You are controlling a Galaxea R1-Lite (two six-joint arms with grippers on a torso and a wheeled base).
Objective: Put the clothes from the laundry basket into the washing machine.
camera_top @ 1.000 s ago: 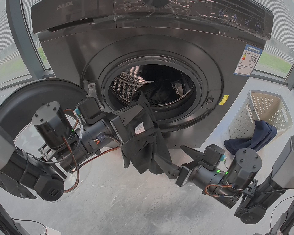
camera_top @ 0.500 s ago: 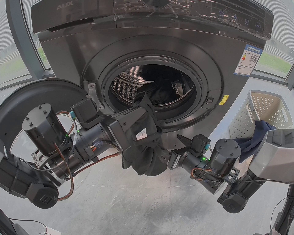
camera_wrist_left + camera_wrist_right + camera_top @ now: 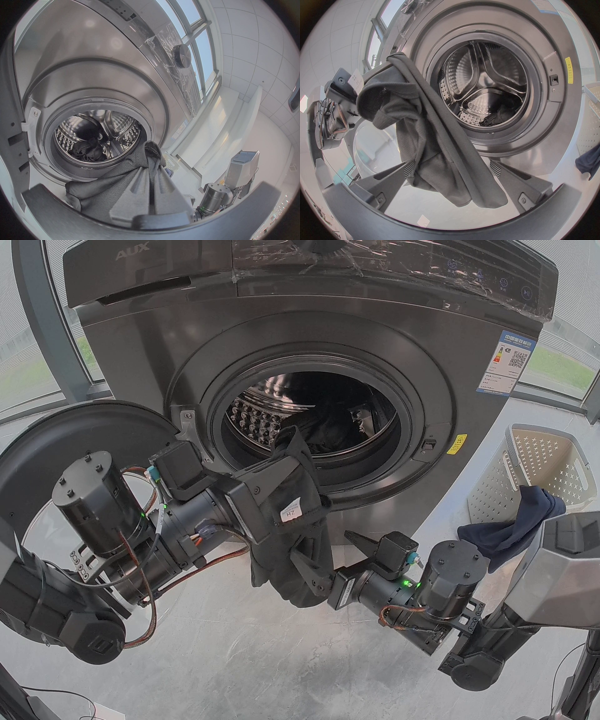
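My left gripper is shut on a black garment, holding it just in front of the washing machine's open drum. The left wrist view shows the cloth pinched between the left gripper's fingers. My right gripper stands open below, with a finger on each side of the hanging cloth; this right gripper has not closed. Dark clothes lie inside the drum. A navy garment hangs over the rim of the white laundry basket on the right.
The round machine door stands swung open on the left, behind my left arm. The basket sits on the grey floor beside the machine's right corner. Windows run behind the machine.
My right arm has swung left and closer to the machine, bringing its open fingers around the garment's hanging lower part. The left gripper has shifted only slightly with the cloth.
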